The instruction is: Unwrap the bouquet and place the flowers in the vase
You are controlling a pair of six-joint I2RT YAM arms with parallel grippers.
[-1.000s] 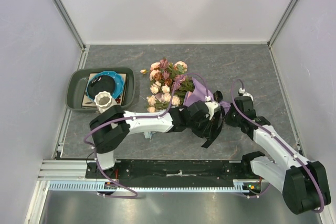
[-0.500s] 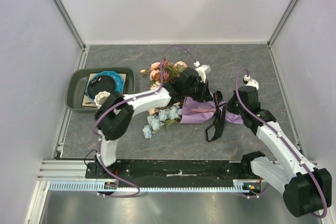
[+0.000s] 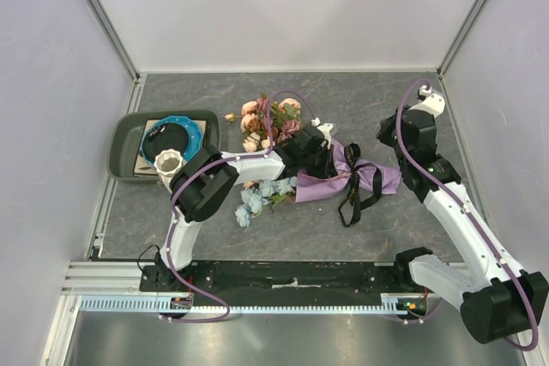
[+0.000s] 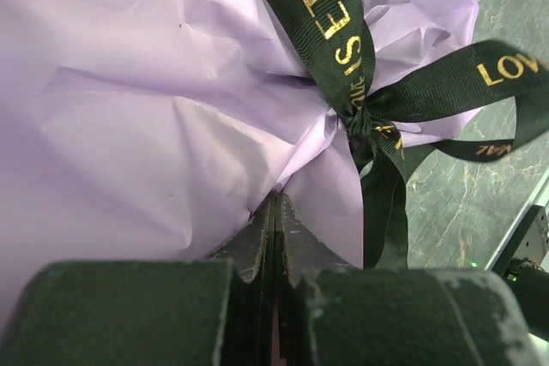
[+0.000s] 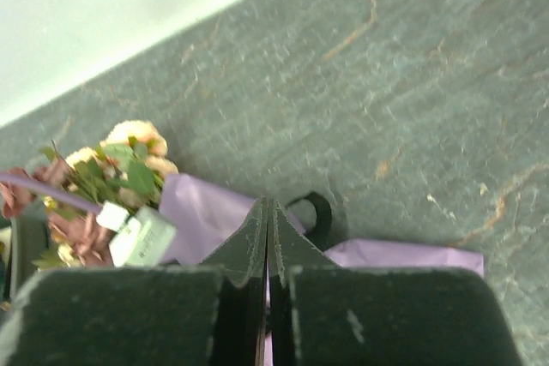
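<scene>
The bouquet lies on its side mid-table, its purple paper (image 3: 330, 184) tied with a black ribbon (image 3: 356, 190). Peach and mauve flowers (image 3: 270, 119) fan out to the back left, and blue ones (image 3: 256, 199) to the front left. My left gripper (image 3: 319, 160) rests on the wrapper. In the left wrist view it (image 4: 276, 199) is shut, with a fold of purple paper (image 4: 154, 126) running into its tips beside the ribbon knot (image 4: 356, 113). My right gripper (image 3: 390, 133) hangs shut and empty above the table, back right of the bouquet; its own view shows it (image 5: 268, 203) over the paper (image 5: 197, 207). The white ribbed vase (image 3: 169, 163) stands far left.
A dark green tray (image 3: 120, 147) at the left holds a blue dish with a black centre (image 3: 176, 137); the vase stands at the middle of its near edge. White walls close the table at the back and sides. The ribbon's loose tails (image 3: 347, 212) trail toward the front.
My left gripper moved back along the purple paper and shut there. The right arm lifted away to the back right. The bouquet shifted slightly.
</scene>
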